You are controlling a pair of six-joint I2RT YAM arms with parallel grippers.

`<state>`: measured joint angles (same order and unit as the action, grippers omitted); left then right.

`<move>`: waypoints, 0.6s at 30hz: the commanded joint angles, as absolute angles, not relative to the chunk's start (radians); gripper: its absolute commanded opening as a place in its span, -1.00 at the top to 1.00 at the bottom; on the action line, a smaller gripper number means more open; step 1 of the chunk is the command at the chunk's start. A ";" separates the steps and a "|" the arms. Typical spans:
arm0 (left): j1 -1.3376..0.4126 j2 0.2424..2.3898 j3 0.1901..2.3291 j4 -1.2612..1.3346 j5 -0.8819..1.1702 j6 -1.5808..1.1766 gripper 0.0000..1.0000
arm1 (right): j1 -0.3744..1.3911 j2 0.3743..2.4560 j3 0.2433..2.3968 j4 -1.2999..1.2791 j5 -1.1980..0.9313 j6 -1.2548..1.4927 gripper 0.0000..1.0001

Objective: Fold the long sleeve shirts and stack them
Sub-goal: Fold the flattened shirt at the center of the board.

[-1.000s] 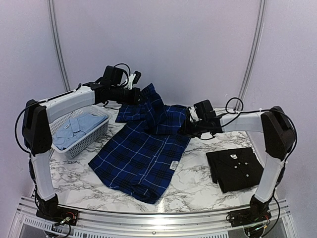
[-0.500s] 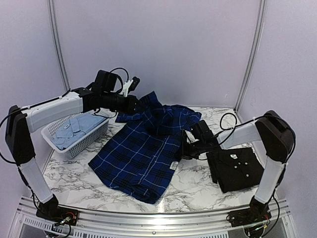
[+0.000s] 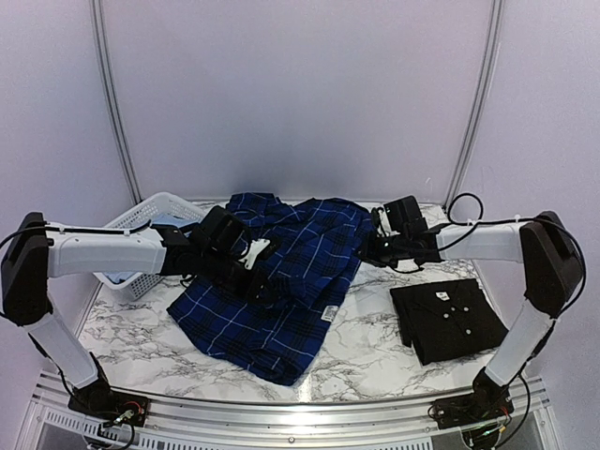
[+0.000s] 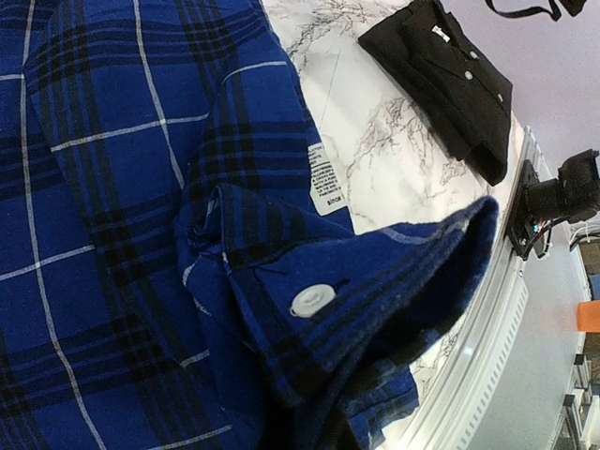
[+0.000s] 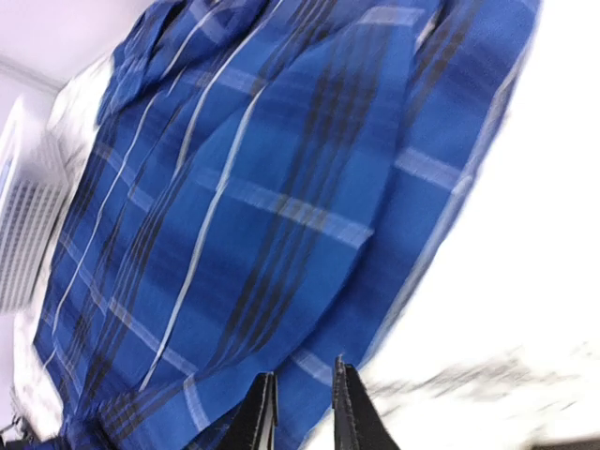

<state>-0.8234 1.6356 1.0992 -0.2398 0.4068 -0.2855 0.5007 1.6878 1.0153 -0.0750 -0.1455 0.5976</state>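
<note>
The plaid shirt (image 3: 300,281) lies spread across the middle of the marble table (image 3: 366,347), and a buttoned cuff (image 4: 312,300) is bunched up beside its care label (image 4: 323,178). The folded black shirt (image 3: 448,319) sits well apart at the right, while the left arm (image 3: 103,253) hides most of the white basket (image 3: 155,208) and whatever is in it. The left gripper (image 3: 261,265) is low on the plaid with its fingers unseen, so its grip cannot be told; the right gripper (image 5: 302,412) is at the shirt's right edge with its fingers nearly together, too blurred to tell if they pinch cloth.
</note>
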 commanded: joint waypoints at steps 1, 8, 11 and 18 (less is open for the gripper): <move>-0.843 1.622 1.105 -0.241 0.356 -0.298 0.85 | 0.436 1.735 1.122 -0.123 -0.111 0.534 0.55; -0.852 1.628 1.117 -0.242 0.348 -0.279 0.79 | 0.328 1.936 1.314 -0.058 -0.328 0.519 0.33; -0.854 1.629 1.117 -0.242 0.341 -0.274 0.79 | 0.318 2.034 1.407 -0.076 -0.348 0.511 0.28; -0.855 1.608 1.106 -0.251 0.310 -0.269 0.77 | 0.291 2.173 1.517 -0.062 -0.372 0.530 0.21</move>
